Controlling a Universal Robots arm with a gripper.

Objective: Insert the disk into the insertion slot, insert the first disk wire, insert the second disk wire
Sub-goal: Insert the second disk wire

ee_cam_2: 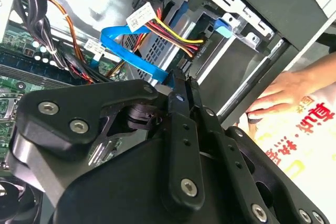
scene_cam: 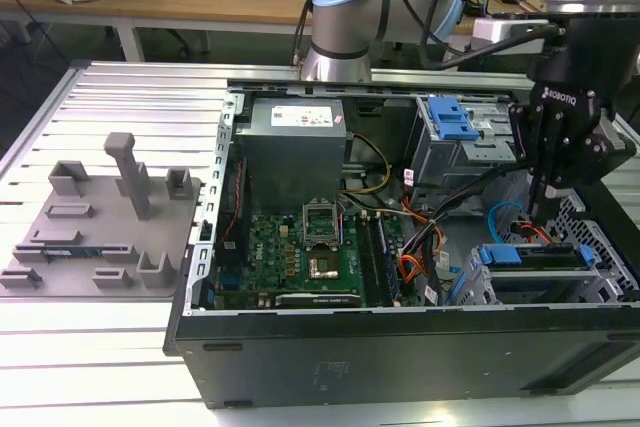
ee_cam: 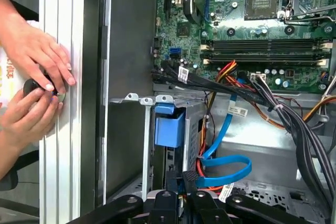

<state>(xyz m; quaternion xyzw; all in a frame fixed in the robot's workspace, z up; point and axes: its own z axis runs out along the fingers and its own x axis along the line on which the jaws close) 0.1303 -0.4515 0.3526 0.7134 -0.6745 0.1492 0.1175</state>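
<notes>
While hanging above the open computer case toward the exterior view's right, reaching the claw down into the near right corner of that case, just beside the far edge of the disk. Pinching with both fingers drawn together on the black plug at the end of the blue wire, as showing in both wrist views. Holding that plug near the back of the disk; impossible to tell whether touching the socket. Trailing the flat blue wire in a loop beside the claw and then away toward the green circuit board. Finding the disk already lying inside the insertion slot, sitting between the grey hole-patterned walls with the bright blue frame showing along its edge. Finding a bundle of red, yellow and black wires running to the back of the disk too; impossible to tell whether fully seated. Noting the taller grey cage with the blue latch standing farther back, apart from the claw. Catching one hand and another hand outside the case wall, resting on the ribbed metal surface and fingering a small dark round object. Noting a grey plastic tray lying on the same surface at the exterior view's left, right beside the case.
</notes>
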